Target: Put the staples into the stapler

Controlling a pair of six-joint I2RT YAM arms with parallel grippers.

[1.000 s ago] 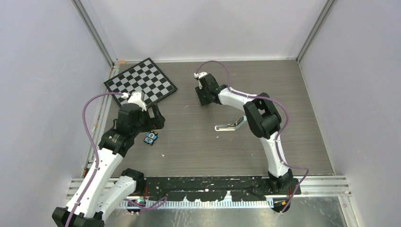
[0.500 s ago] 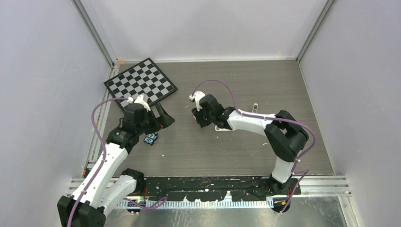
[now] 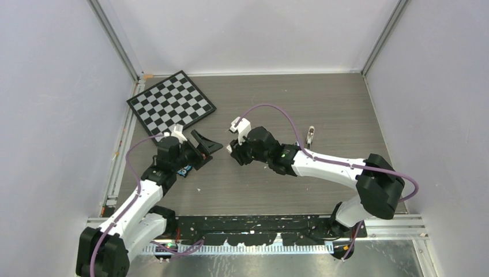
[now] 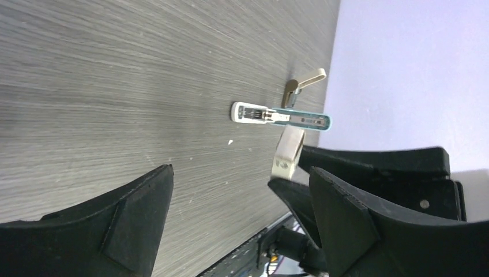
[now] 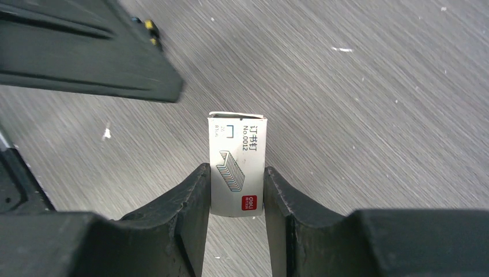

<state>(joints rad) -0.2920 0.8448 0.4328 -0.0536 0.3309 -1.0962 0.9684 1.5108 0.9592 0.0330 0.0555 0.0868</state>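
Right gripper (image 5: pixel 236 172), now central, around white box (image 5: pixel 237 151)

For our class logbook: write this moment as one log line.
left gripper open; right gripper shut on white box; stapler on table

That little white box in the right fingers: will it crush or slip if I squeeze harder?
The white box looks like thin printed card, so it would probably dent under a harder squeeze. Its smooth printed faces may slide between the right fingers, which pinch only its lower half. It is small, so it is likely light.
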